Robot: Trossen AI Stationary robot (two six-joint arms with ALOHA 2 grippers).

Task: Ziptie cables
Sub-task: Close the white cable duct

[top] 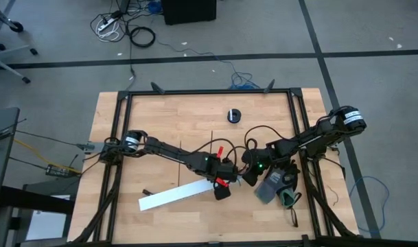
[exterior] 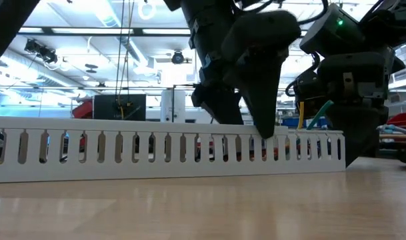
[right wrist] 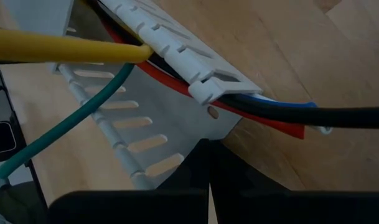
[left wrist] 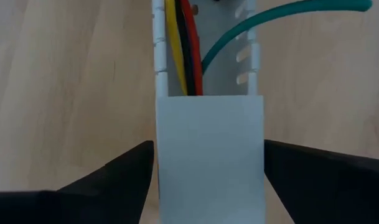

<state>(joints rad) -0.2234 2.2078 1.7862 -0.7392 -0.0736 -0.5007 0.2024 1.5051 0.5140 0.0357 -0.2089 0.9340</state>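
Straddling the long white slotted plastic channel, the left gripper has its two dark fingers spread wide, one just outside each wall of the channel's lidded end, and whether they touch those walls cannot be told. From above, that channel lies slanted on the pale wooden table, its left end nearer the front edge, with the left gripper at its right end, near the table's middle. The cables (a bundle of thin flexible wires, yellow, black and red here) run along inside the open part of the channel beyond the lid, while a green wire curves out over one slotted wall. Just to the right, the right gripper sits close by with its fingers pressed together, holding nothing that shows. Its wrist camera sees the cables leaving the channel's end, red, black and blue together, with a yellow wire and the green one crossing nearer the lens. A small round black object rests farther back on the table, well apart.
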